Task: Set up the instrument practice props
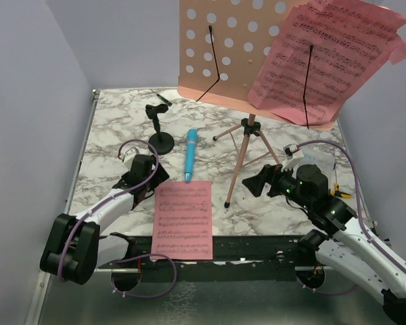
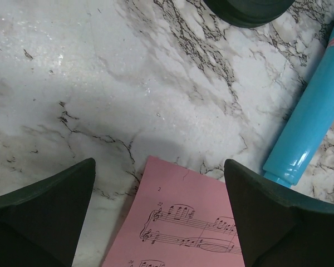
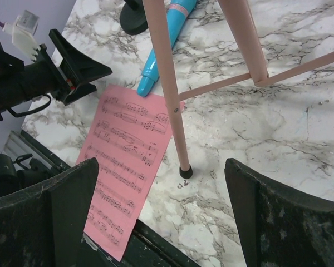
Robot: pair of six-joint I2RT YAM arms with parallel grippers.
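Observation:
The salmon-pink music stand (image 1: pixel 230 47) stands at the back on thin tripod legs (image 1: pixel 247 145). One pink sheet-music page (image 1: pixel 325 61) rests on its desk at the right. The second page (image 1: pixel 184 218) lies flat near the front edge. The light-blue stick (image 1: pixel 190 154) lies just behind it. My left gripper (image 1: pixel 151 189) is open and empty, low over the flat page's far left corner (image 2: pixel 183 222), with the stick (image 2: pixel 312 128) to its right. My right gripper (image 3: pixel 161 162) is open and empty, facing the front tripod leg (image 3: pixel 167 94) and the flat page (image 3: pixel 122 161).
A small black stand with a round base (image 1: pixel 159 128) sits left of the stick; its base shows in the left wrist view (image 2: pixel 247 11). A dark pen (image 1: pixel 164 100) lies at the back. A black rail (image 1: pixel 257 247) runs along the front edge. Grey walls close both sides.

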